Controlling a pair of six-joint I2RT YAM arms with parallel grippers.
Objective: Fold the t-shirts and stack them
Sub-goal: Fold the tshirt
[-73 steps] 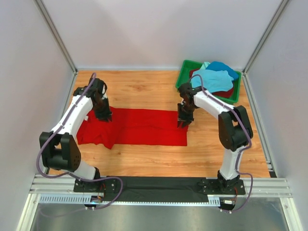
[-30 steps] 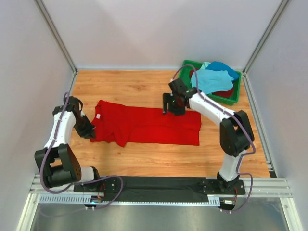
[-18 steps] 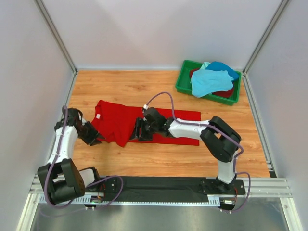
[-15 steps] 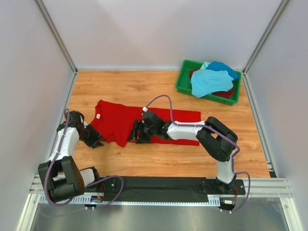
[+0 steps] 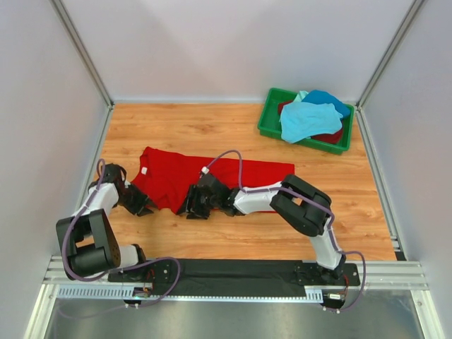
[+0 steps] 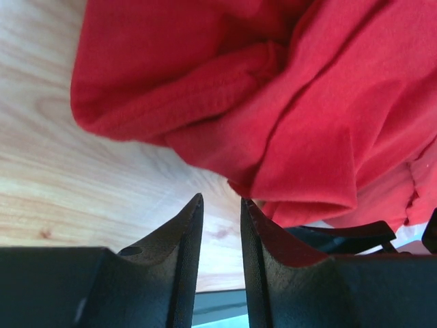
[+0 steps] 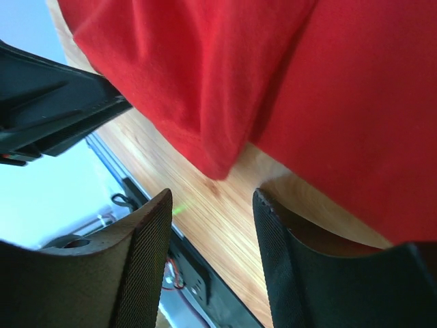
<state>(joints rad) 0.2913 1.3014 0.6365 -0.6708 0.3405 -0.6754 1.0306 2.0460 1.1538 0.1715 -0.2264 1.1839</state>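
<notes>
Top external view: both hands released at the red t-shirt's near-left edge

The bright red t-shirt (image 5: 212,176) is lying spread lengthwise across the middle of the wooden worktop (image 5: 212,131), with its collar end toward the left. The left hand (image 5: 139,207) is sitting low at the shirt's near-left corner. The right hand (image 5: 191,207) is reaching across to the shirt's near edge not far from it, where a pointed flap of cloth is poking toward the arms.

Through the left wrist camera, the left hand (image 6: 220,201) is standing narrowly parted and empty. Bare wood is showing in the gap, and the rumpled red cloth (image 6: 273,102) is lying just beyond the tips.

Through the right wrist camera, the right hand (image 7: 213,195) is standing wider apart and gripping nothing. The flap's tip is lying just ahead of the gap.

At the far right corner, a green bin (image 5: 267,121) is holding a turquoise t-shirt (image 5: 307,120), a blue t-shirt (image 5: 328,99) and a dark red t-shirt (image 5: 332,135).
</notes>
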